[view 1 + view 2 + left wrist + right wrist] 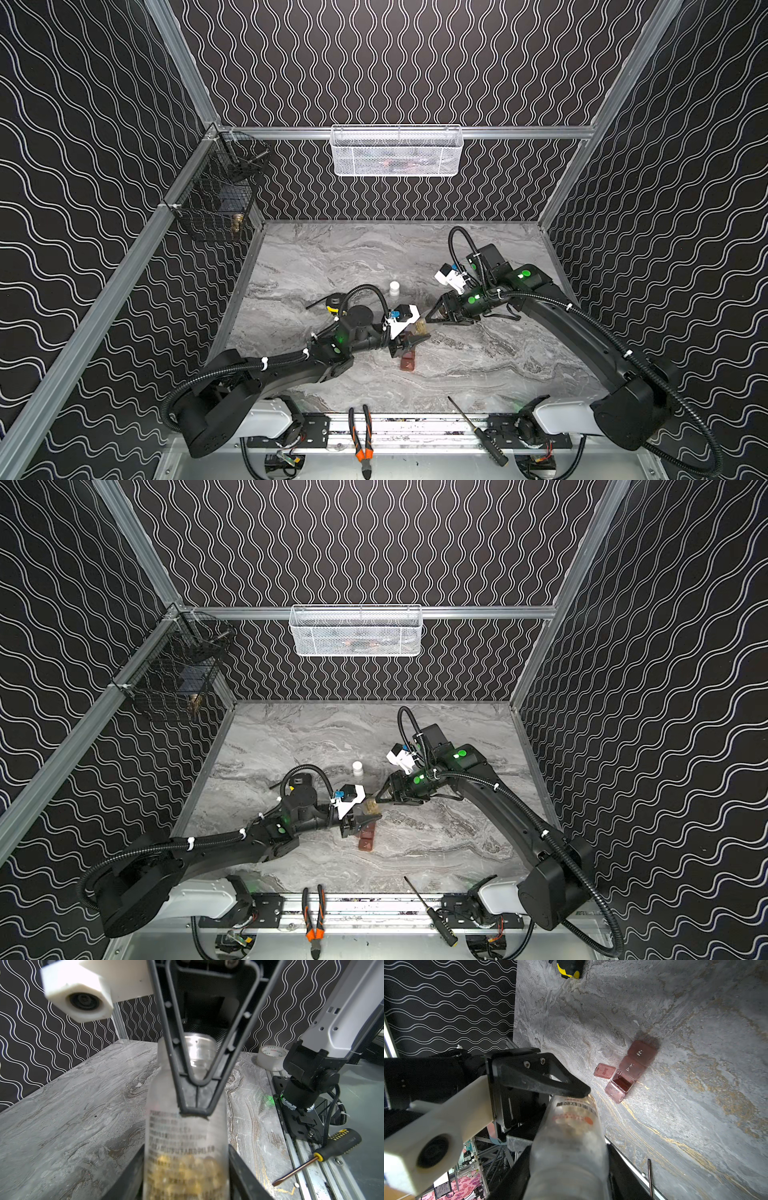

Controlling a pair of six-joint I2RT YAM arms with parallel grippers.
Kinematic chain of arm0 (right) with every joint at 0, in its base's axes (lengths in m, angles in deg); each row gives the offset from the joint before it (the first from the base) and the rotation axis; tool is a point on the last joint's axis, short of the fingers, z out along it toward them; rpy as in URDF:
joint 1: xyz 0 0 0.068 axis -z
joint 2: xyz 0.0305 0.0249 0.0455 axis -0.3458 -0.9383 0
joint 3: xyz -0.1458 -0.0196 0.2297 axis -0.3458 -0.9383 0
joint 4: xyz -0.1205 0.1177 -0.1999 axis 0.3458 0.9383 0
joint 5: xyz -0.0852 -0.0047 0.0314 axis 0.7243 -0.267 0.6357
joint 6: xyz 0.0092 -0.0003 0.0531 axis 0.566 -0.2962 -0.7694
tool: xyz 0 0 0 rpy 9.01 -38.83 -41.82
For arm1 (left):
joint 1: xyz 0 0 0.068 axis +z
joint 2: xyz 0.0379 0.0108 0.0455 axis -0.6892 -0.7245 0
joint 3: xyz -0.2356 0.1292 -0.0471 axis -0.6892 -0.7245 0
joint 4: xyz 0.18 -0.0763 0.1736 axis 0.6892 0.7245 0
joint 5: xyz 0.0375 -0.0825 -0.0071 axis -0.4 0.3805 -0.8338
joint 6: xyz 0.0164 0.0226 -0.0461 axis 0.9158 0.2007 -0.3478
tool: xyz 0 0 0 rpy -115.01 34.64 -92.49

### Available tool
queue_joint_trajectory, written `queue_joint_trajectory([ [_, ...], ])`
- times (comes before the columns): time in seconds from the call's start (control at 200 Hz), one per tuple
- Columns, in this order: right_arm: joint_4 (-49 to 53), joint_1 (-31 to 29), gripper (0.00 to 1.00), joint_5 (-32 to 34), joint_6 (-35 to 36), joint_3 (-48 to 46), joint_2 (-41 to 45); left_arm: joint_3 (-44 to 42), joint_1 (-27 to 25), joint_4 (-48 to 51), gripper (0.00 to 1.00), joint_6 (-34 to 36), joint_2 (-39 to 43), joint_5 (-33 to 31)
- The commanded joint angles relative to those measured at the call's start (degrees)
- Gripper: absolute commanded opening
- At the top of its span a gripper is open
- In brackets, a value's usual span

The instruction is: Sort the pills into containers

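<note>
The left gripper (186, 1159) is part-closed on a translucent frosted plastic pill bottle (187, 1132). Its black fingers press the sides of the base end, where the small yellow pills (187, 1167) lie heaped at the bottom centre of the left wrist view. The right gripper (569, 1159) is also part-closed on the same bottle, gripping it nearer the threaded neck, which looks bare. The bottle hangs roughly level between the two arms, somewhat below centre in both top views.

Just below it in a top view lie the containers (366, 840), a dark reddish-brown plastic strip of four joined square compartments flat on the grey marble-patterned table (436, 845). In the right wrist view, right of centre, one flat pink lid (604, 1071) is folded open beside its dark open compartment (623, 1082), which looks empty. A small white plastic cap (394, 287) stands upright above the bottle.

This looks like a handover, or a two-handed steadying, before pouring. Next, one gripper should probably let go. The other would then tip the neck slowly over the open compartment, so that only a few pills drop.
</note>
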Motion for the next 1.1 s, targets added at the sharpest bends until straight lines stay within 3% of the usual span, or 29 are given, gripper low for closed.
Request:
queue_joint_trajectory([
  [0.0,-0.9,-0.3,0.41,-1.7,0.3,-0.1,0.4,0.8,0.1,-1.1,0.48,0.3,-0.3,1.3],
  [0.2,-0.9,-0.2,0.65,0.3,-1.4,0.8,0.9,0.1,0.1,-1.5,0.38,0.6,-0.5,-1.7],
  [0.405,0.2,-0.2,0.79,4.0,-4.2,2.6,1.6,-2.4,0.1,-6.0,0.32,1.2,-0.4,-6.8],
  [0.626,1.6,1.3,0.78,18.4,-14.8,5.4,3.9,-7.9,0.0,-15.7,0.25,6.1,1.1,-16.9],
  [0.871,2.3,1.2,0.74,15.9,-18.2,8.7,0.8,-10.5,0.0,-23.1,0.23,14.2,-2.1,-21.7],
  [1.096,1.2,-0.4,0.72,12.4,-18.5,9.2,-2.5,-10.9,0.0,-29.0,0.21,16.0,-7.2,-22.3],
])
